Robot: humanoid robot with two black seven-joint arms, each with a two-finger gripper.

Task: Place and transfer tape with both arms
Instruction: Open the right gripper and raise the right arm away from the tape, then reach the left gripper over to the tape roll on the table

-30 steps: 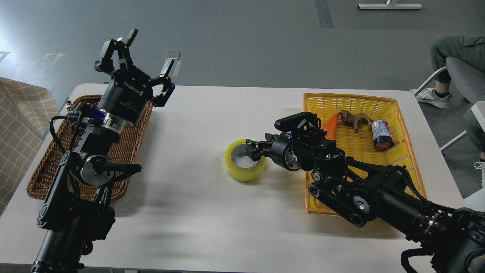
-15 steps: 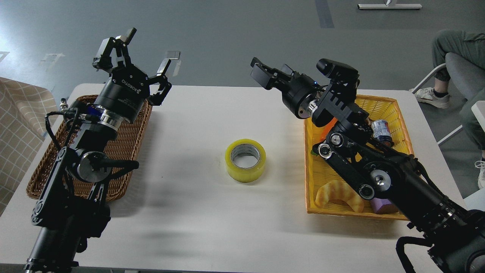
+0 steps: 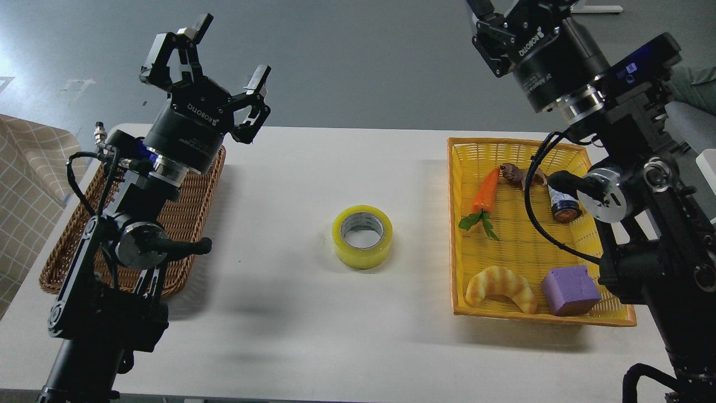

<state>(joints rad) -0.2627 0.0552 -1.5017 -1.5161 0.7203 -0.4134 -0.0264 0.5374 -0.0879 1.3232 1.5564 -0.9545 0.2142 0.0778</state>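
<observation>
The tape (image 3: 362,237), a yellow-green roll with a grey-white core, lies flat in the middle of the white table (image 3: 313,336), free of both grippers. My left gripper (image 3: 224,53) is open and empty, held high over the far end of the brown wicker basket (image 3: 72,240), well left of the tape. My right gripper (image 3: 506,22) is raised at the top right above the yellow basket (image 3: 565,146). Its fingertips are cut off by the top edge.
The yellow basket at the right holds a toy carrot (image 3: 484,190), a small toy animal (image 3: 512,172), a can (image 3: 562,204), a toy croissant (image 3: 500,285) and a purple block (image 3: 570,290). A checked cloth (image 3: 28,184) lies off the table's left side.
My right arm has let go of the tape and swung up and back to the top right. The tape has stayed in place. My left gripper has risen slightly.
</observation>
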